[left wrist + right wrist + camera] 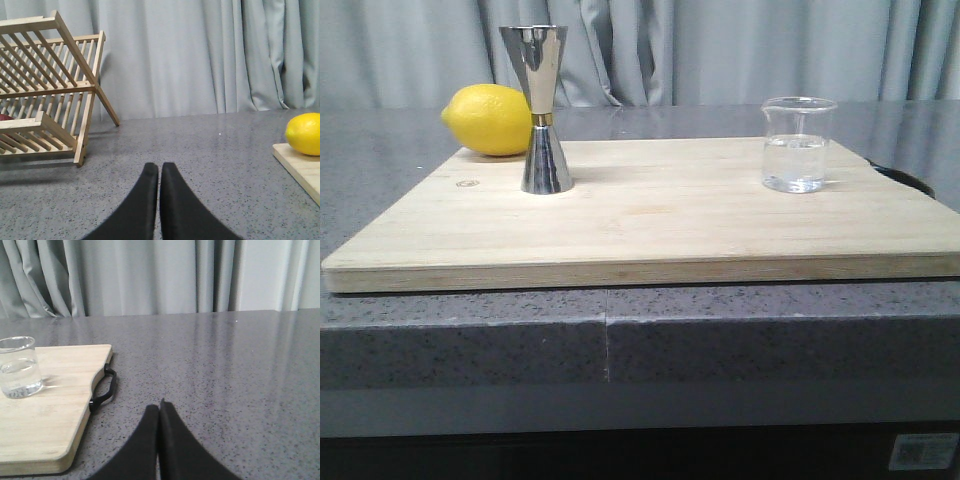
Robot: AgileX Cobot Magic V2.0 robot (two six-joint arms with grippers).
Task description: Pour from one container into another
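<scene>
A small clear glass beaker [799, 145] holding some water stands upright at the right of the wooden cutting board [650, 225]; it also shows in the right wrist view as the beaker [18, 367]. The tall steel jigger [542, 110] with a gold waist band stands upright at the board's left. Neither gripper shows in the front view. My left gripper [159, 168] is shut and empty over the grey counter, left of the board. My right gripper [159, 406] is shut and empty over the counter, right of the board.
A yellow lemon [490, 120] lies behind the jigger at the board's far left corner, seen too as the lemon [305, 133]. A wooden dish rack [47, 90] stands further left. The board has a black handle [105, 390] on its right edge. Grey curtains hang behind.
</scene>
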